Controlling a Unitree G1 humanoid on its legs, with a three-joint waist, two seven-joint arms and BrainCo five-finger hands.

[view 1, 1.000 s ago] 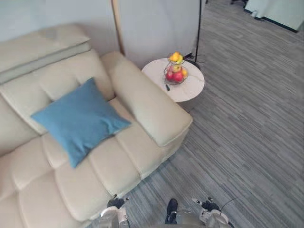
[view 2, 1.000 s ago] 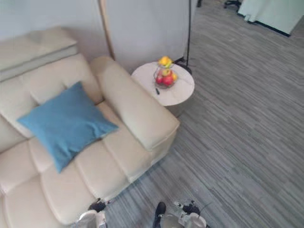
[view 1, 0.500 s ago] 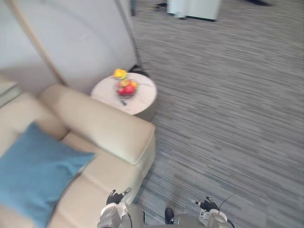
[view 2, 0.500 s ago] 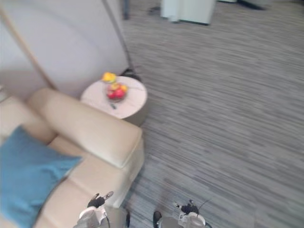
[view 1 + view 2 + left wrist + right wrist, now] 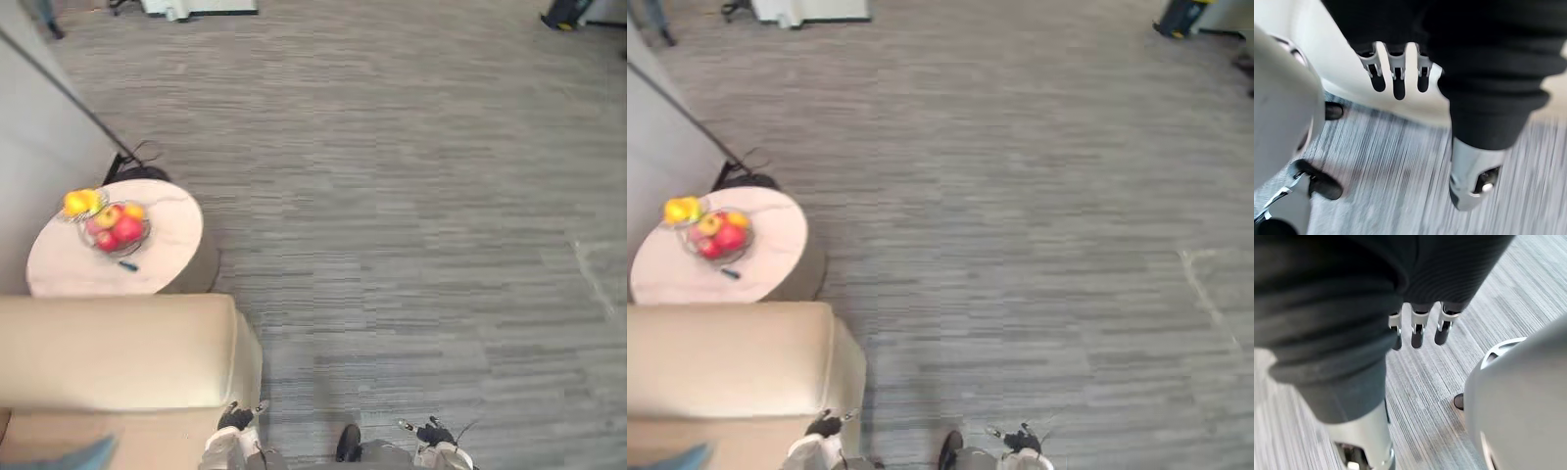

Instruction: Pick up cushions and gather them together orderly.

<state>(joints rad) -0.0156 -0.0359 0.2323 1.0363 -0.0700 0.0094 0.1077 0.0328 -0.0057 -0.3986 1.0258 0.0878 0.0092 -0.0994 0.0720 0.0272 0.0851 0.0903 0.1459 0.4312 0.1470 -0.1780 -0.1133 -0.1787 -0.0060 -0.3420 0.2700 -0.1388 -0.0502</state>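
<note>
A corner of the blue cushion (image 5: pixel 80 455) peeks in at the lower left edge, lying on the seat of the cream sofa (image 5: pixel 108 348) behind its armrest. My left hand (image 5: pixel 1396 74) hangs by my side close to the sofa's front, fingers straight and holding nothing. My right hand (image 5: pixel 1418 329) hangs over the grey carpet on the other side, also with straight fingers and nothing in it. In the left eye view both hands are low at the bottom edge, the left hand (image 5: pixel 235 421) by the armrest's end and the right hand (image 5: pixel 431 432) further right.
A round white side table (image 5: pixel 168 253) with a wire bowl of fruit (image 5: pixel 114 227) stands just beyond the armrest. A thin dark lamp pole (image 5: pixel 61 90) slants up behind it. Grey carpet (image 5: pixel 421 215) spreads ahead and to the right.
The camera has swung to the right: sofa, cushion and side table have slid to the left and bottom of the picture. Both hands still hang at my sides.
</note>
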